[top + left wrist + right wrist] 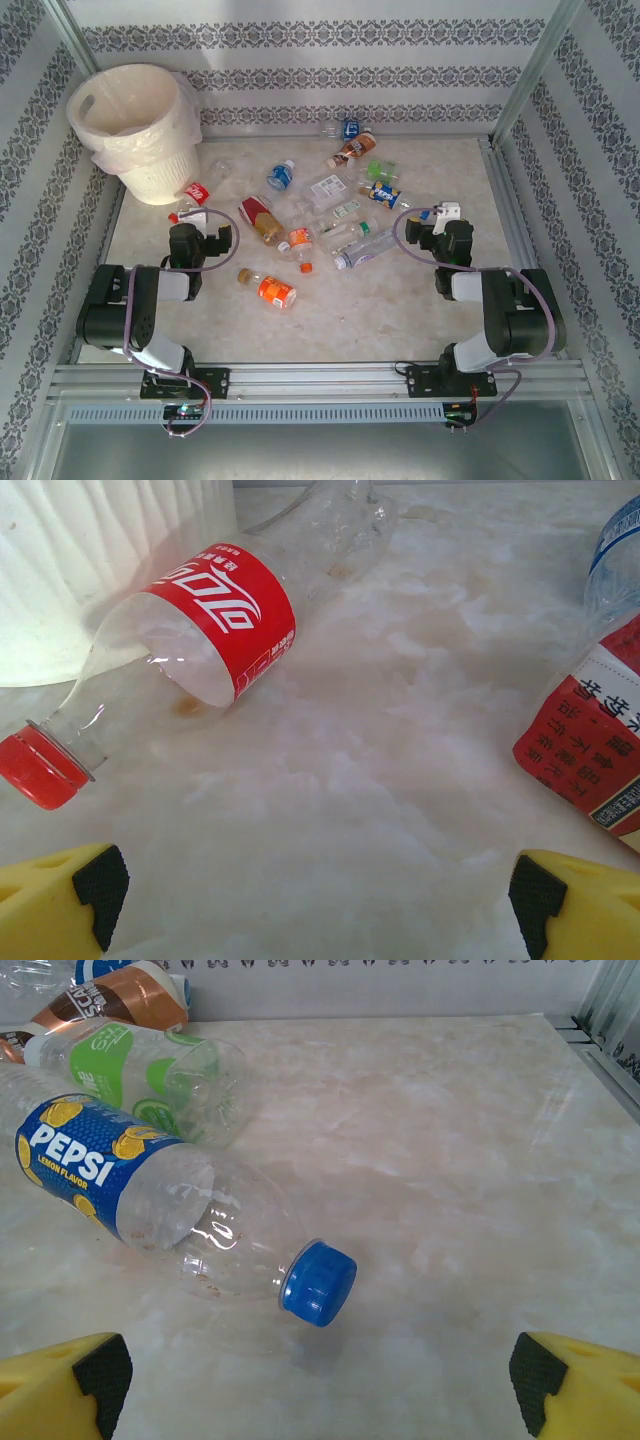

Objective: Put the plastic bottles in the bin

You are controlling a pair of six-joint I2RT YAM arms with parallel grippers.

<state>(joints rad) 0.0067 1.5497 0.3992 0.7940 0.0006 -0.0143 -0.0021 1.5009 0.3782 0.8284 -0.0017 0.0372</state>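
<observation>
Marble-look table (400, 300) with a cream bin (165, 170) in its far left corner. The left gripper (315, 890) and right gripper (320, 1370) hang low, jaws wide open and empty. Plastic bottles (275, 291) lie scattered across the table's middle, outside the bin.

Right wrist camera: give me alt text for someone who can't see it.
A clear Pepsi bottle with a blue cap lies on its side on a pale marbled table. Behind it lie a green-labelled bottle and a brown-labelled bottle. The right pincer is open in front, holding nothing.
</observation>
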